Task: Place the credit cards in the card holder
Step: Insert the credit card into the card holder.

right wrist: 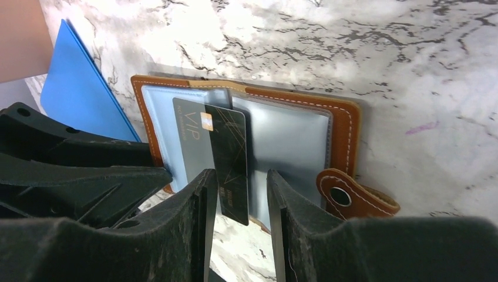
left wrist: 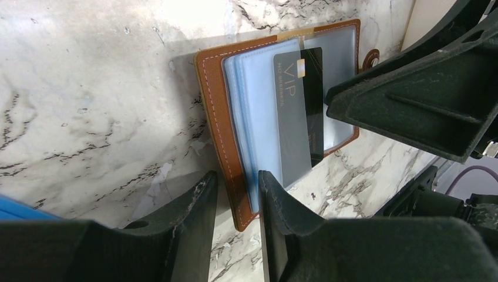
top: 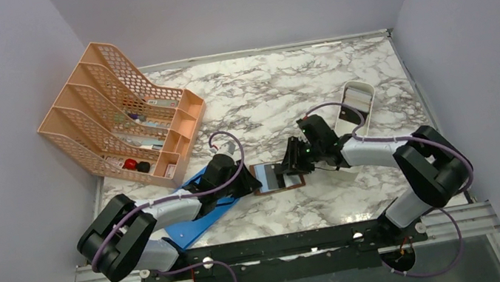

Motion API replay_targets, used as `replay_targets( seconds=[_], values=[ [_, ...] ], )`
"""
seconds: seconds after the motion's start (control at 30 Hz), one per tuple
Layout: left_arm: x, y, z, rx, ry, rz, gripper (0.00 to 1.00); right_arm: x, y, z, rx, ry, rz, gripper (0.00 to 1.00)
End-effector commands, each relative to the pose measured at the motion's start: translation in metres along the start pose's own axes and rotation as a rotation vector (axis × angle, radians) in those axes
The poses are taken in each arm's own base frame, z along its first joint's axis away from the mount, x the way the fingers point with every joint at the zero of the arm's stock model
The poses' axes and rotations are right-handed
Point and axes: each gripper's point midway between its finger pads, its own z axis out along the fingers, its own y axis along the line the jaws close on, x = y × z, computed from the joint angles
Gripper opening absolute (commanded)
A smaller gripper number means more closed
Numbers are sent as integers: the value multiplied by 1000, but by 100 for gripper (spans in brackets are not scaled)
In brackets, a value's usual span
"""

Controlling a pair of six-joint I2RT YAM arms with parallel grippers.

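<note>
The card holder (top: 266,178) lies open on the marble between my two grippers, brown leather (left wrist: 212,106) around pale plastic sleeves, with its snap tab (right wrist: 352,197) sticking out at one edge. A dark, almost black credit card (left wrist: 299,111) marked VIP sits tilted, one half under a sleeve and the other half (right wrist: 226,147) bare. My right gripper (right wrist: 241,174) is open, and the card's free end lies between its fingers with a gap on one side. My left gripper (left wrist: 236,176) is partly closed and straddles the holder's leather edge.
An orange mesh rack (top: 120,115) stands at the back left. A white oblong tray (top: 356,103) lies at the back right. A bright blue flat board (top: 201,212) lies under the left arm, close to the holder. Grey walls close in three sides.
</note>
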Motion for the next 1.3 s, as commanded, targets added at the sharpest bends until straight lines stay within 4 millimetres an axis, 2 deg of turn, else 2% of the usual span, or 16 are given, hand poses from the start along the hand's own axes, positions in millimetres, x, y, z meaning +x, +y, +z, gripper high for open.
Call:
replay_targets(
  seconds=[0.0,0.17,0.27,0.43,0.57,0.67,1.0,1.1,1.2,1.27],
  values=[
    [7,-3,1,19,28,25,34,2,8,7,-35,22,-11,42],
    [6,-9,5,37,36,34,34,3,19,11,-83,15,-60,39],
    [4,-15,7,56,42,48,34,5,24,11,-120,16,-78,28],
    [0,-20,8,68,34,64,34,9,28,16,-152,47,-97,20],
    [-2,-25,10,79,37,75,34,13,28,19,-166,73,-104,20],
    [-3,-26,10,82,34,84,35,14,26,20,-155,80,-122,24],
    [-9,-35,5,102,25,89,40,7,21,11,-104,42,-137,33],
    [-9,-36,5,107,26,94,40,15,18,12,-126,47,-130,32],
    [-10,-37,4,100,28,101,40,18,22,14,-164,63,-130,24],
    [-12,-40,3,108,24,102,40,18,25,15,-172,78,-131,23]
  ],
)
